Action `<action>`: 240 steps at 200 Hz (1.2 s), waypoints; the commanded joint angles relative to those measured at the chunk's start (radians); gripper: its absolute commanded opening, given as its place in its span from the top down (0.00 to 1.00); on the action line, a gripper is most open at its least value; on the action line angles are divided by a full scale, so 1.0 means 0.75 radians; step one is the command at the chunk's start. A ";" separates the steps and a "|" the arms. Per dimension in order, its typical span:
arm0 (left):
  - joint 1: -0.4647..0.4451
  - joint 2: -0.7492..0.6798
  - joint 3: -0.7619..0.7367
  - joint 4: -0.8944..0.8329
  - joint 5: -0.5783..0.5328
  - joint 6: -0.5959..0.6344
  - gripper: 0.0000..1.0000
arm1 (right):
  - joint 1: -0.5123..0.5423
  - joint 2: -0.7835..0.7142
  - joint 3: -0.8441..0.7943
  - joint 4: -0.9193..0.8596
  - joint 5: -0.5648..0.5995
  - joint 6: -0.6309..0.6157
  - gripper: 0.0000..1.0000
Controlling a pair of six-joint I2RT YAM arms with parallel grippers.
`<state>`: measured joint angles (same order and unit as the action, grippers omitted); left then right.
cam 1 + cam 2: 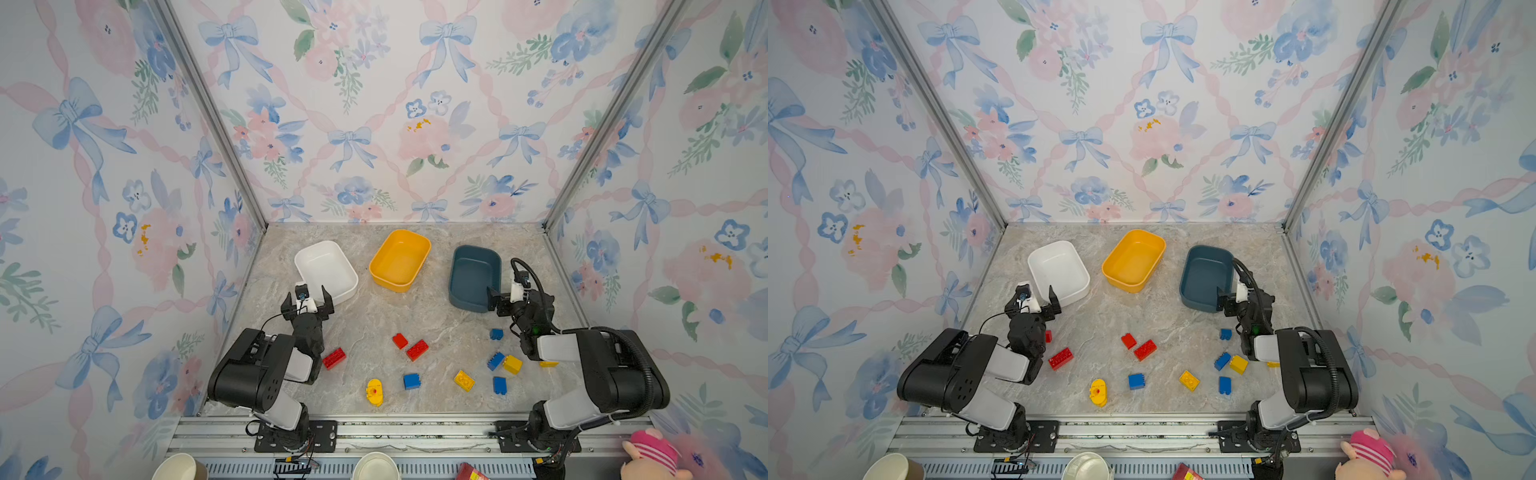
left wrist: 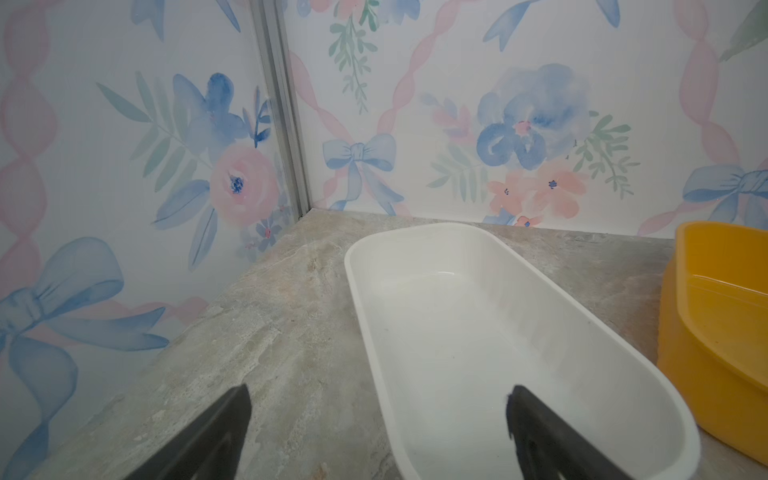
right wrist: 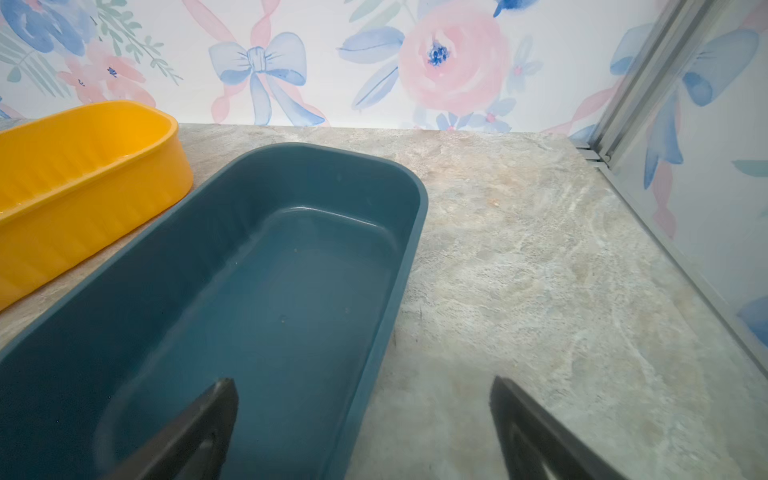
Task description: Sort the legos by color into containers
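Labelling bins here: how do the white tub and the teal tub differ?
The white tub is white; the teal tub dark blue-green. The white tub sits left, by the left claw; the teal tub right, by the right claw. The white tub lies more askew than the teal tub. Both are empty, equally shaped, with an open claw over the near rim.

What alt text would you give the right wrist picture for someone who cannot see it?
An empty teal tub lies on a marbled table, with a yellow tub beside it, not touching. The open right gripper holds nothing, one finger above the teal tub, one above the table. Flowered wallpaper stands behind.
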<state>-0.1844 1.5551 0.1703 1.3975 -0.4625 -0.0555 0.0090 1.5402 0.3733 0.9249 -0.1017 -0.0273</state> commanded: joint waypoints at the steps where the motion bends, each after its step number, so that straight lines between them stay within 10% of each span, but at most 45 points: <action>1: 0.005 0.009 -0.001 0.008 0.017 -0.002 0.02 | -0.003 0.010 0.010 0.006 -0.014 0.007 0.03; 240: 0.008 0.004 -0.002 0.008 0.022 -0.003 0.02 | -0.026 0.014 0.014 0.004 -0.046 0.024 0.03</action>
<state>-0.1844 1.5551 0.1703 1.3975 -0.4557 -0.0555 -0.0059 1.5402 0.3733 0.9249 -0.1249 -0.0189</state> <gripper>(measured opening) 0.979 0.970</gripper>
